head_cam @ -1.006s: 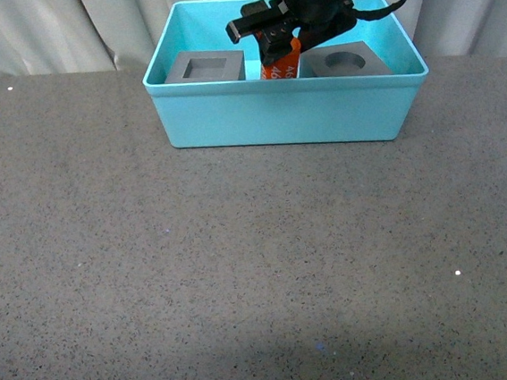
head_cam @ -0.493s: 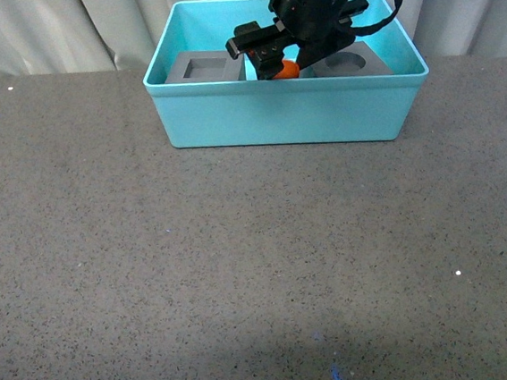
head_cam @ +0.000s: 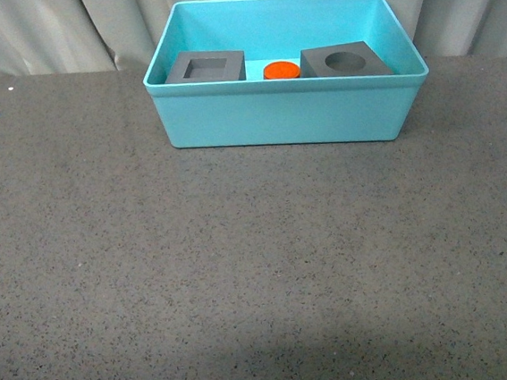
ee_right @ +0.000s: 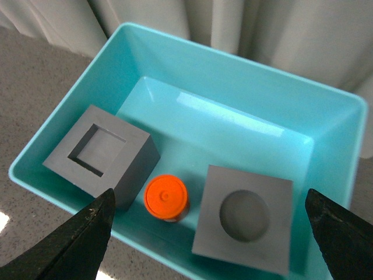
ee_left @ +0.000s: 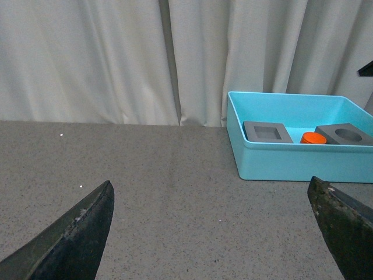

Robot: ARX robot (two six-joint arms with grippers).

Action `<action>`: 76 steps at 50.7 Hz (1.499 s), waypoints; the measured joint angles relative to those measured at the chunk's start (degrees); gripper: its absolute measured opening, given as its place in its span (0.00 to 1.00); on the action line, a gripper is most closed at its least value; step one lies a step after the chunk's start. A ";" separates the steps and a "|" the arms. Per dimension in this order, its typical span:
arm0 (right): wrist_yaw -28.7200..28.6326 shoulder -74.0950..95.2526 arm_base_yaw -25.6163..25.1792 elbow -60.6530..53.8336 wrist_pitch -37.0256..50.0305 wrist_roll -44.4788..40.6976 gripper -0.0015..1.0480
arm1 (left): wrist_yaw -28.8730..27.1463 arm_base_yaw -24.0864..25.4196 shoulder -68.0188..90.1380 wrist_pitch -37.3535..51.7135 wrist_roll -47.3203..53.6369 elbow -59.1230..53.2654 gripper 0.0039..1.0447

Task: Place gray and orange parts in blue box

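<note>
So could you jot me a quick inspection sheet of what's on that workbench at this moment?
Surface: dark speckled gray tabletop, no spills seen.
Job's things: blue box at the far edge holds all three parts: gray cube with square recess, orange cylinder standing upright between the cubes, gray cube with round recess.
Clutter: nothing seen.
Grippers: left gripper open and empty over the table, fingers wide apart; right gripper open and empty above the box.
Cables: nothing seen.
Surroundings: pale curtain behind the table.
</note>
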 joint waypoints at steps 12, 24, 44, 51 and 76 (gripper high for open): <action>4.20 -21.73 -4.42 -24.04 14.10 -0.55 0.91 | -0.02 0.00 0.00 0.00 0.00 0.00 0.94; 14.67 -39.26 -2.73 -41.79 24.37 -1.49 0.91 | 0.00 0.00 0.00 0.00 0.00 0.00 0.94; 36.02 -60.19 1.27 -64.39 23.41 -2.32 0.91 | -0.02 0.00 0.00 0.00 0.00 0.00 0.94; 46.14 -64.43 0.63 -68.83 32.85 -4.87 0.91 | -0.02 0.00 0.00 0.00 0.00 0.00 0.94; 14.93 -77.83 -8.72 -80.81 36.83 2.16 0.20 | 0.00 0.00 -0.02 0.00 0.00 0.00 0.94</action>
